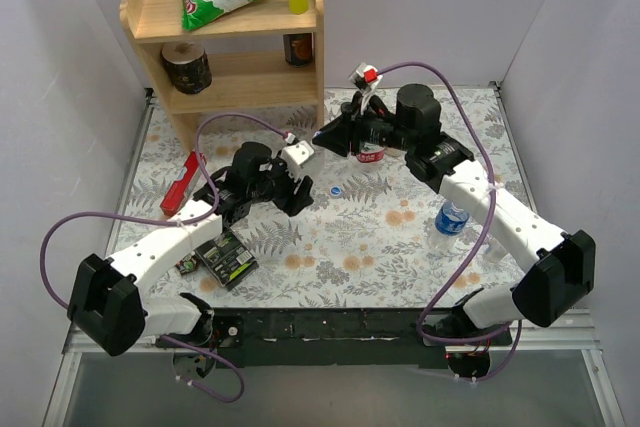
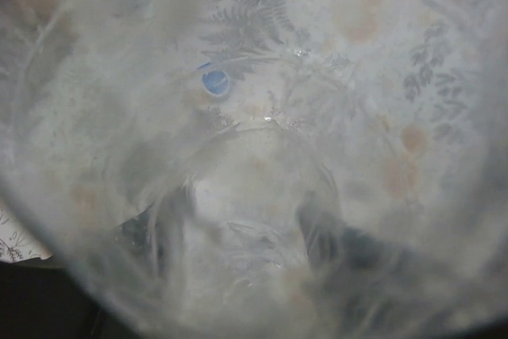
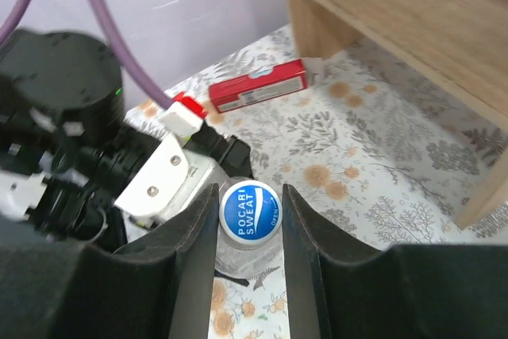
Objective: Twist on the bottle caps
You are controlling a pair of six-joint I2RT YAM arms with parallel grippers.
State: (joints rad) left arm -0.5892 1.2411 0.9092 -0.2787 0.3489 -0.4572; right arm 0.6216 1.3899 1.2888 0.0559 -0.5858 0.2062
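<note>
My right gripper is shut on a blue-white "Pocari Sweat" bottle cap, one finger on each side of it. The cap sits on the neck of a clear plastic bottle. My left gripper is shut on that bottle; in the left wrist view the bottle's clear wall fills the frame, with dark fingers blurred behind it. In the top view my right gripper meets the left one mid-table. A second blue cap lies loose on the tablecloth, also in the left wrist view. No red cap is visible.
A bottle with a blue label stands at the right, one with a red label behind my right arm. A wooden shelf stands at the back left. A red box and black-green packs lie by my left arm.
</note>
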